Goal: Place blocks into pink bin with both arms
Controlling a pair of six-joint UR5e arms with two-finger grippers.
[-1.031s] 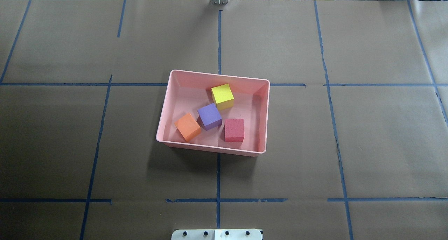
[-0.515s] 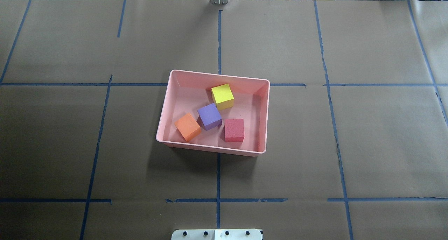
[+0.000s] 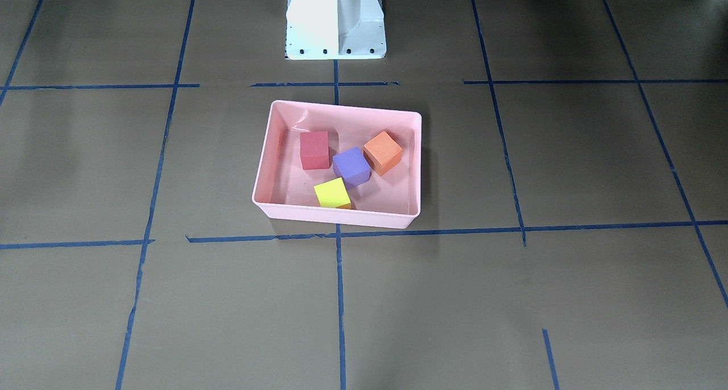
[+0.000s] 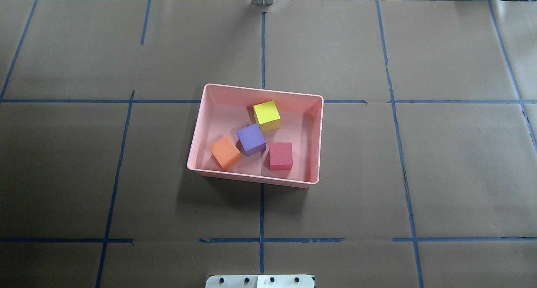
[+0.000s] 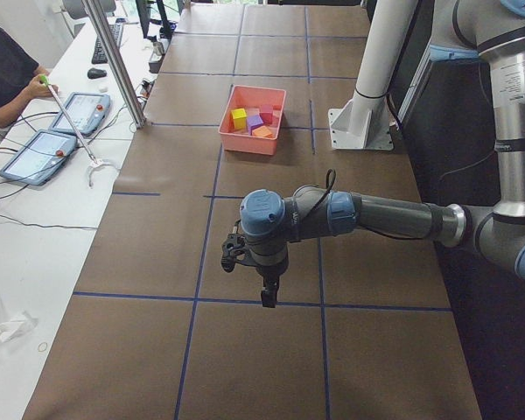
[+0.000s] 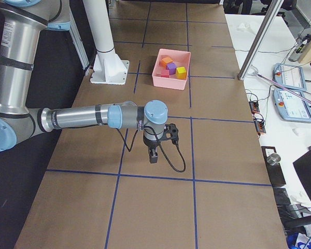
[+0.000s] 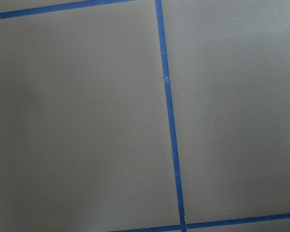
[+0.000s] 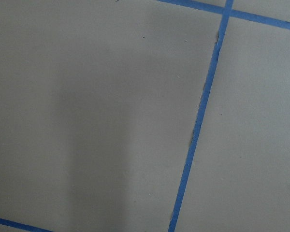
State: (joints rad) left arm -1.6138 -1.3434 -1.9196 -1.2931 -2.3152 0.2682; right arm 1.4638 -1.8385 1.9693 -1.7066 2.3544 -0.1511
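Note:
The pink bin [image 4: 251,179] sits at the table's middle and holds all the blocks: yellow [image 4: 267,115], purple [image 4: 251,139], orange [image 4: 225,152] and red [image 4: 280,155]. The front-facing view shows the same bin [image 3: 335,216] and cubes lying loose. My left gripper [image 5: 269,297] hangs over bare paper far from the bin and shows only in the exterior left view. My right gripper [image 6: 153,157] hangs likewise in the exterior right view. I cannot tell whether either is open or shut. Both wrist views show only brown paper and blue tape.
The white pedestal [image 3: 335,20] stands behind the bin on the robot's side. A metal post [image 5: 114,61] rises at the table's far edge. Beyond it a person [image 5: 4,74] sits at a side table with tablets [image 5: 44,153]. Blue tape lines grid the brown paper.

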